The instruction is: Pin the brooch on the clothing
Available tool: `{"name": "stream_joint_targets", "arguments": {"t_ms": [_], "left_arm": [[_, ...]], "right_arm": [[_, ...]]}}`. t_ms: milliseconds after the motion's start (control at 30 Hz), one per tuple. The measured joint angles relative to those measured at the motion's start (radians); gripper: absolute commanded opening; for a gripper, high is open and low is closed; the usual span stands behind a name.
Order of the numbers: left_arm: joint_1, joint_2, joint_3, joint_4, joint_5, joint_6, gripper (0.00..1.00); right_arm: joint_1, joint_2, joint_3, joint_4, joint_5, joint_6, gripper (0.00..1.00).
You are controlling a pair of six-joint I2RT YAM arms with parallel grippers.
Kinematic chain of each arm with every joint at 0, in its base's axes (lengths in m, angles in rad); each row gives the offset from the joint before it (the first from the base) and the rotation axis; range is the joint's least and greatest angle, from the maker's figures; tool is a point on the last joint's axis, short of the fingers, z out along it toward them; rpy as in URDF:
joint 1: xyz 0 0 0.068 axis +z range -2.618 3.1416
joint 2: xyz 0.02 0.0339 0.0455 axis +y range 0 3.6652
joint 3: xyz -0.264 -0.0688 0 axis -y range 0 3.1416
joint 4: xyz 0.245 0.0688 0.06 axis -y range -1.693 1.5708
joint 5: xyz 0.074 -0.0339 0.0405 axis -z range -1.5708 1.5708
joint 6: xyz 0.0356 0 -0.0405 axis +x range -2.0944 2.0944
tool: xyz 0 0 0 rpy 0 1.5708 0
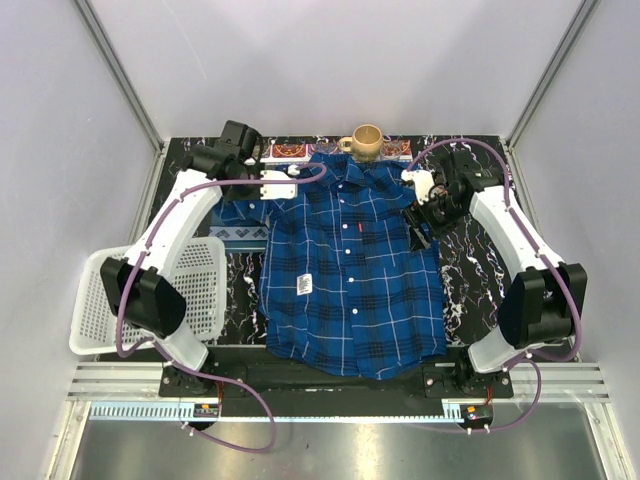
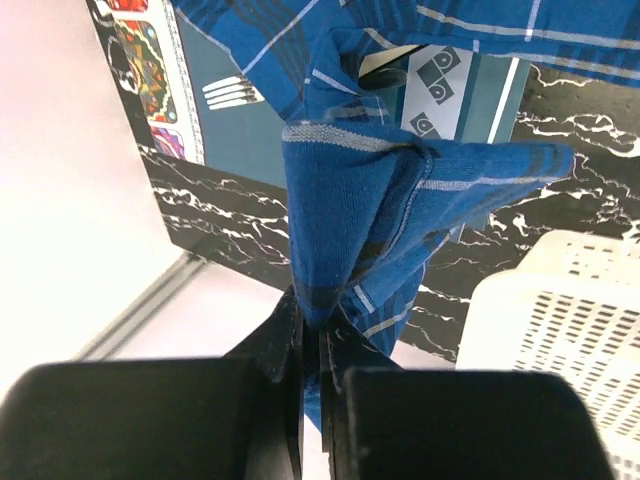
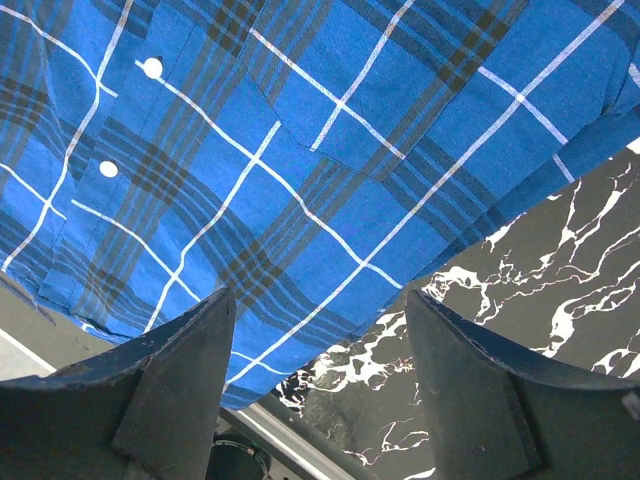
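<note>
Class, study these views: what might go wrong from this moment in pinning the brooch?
1. The left gripper pinches only a bunched edge of the shirt; the fabric may slip free.
2. Pulling that fold may drag the collar against the mug beside it.

in the right wrist view the shirt point(image 3: 300, 150) runs off top and left; the left wrist view crops the white basket point(image 2: 560, 330) lower right.
</note>
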Motion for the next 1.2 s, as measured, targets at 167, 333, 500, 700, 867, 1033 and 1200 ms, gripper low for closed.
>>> {"name": "stream_joint_targets", "arguments": {"t_ms": [167,333,500,700,867,1033,1200], "left_arm": [[0.012,-0.032,0.054,-0.011,0.119,0.170,0.11],[-0.192,-0.099,0.067,0.052,0.240,0.336,0.11],[-0.502,-0.080,-0.008,0.099,0.336,0.510,0.50],[-0.631,0.014,-0.135,0.131,0.394,0.510,0.87],[-0.468,-0.055,-0.135,0.177,0.539,0.235,0.91],[-0.050,-0.306,-0.253,0.395,0.691,-0.276,0.96],[0.286,-0.488,-0.404,0.524,0.736,-0.678,0.99]], "right_arm": [[-0.007,-0.036,-0.007,-0.004,-0.003,0.000,0.76],[-0.093,-0.013,0.016,-0.048,-0.058,0.001,0.76],[-0.166,0.038,0.066,-0.081,-0.097,0.006,0.77],[-0.162,0.045,0.068,-0.119,-0.142,0.021,0.81],[-0.159,0.044,0.068,-0.120,-0.164,0.027,0.84],[-0.077,0.011,0.048,-0.037,-0.154,0.047,0.82],[0.229,-0.038,0.019,0.087,-0.089,0.050,0.85]]}}
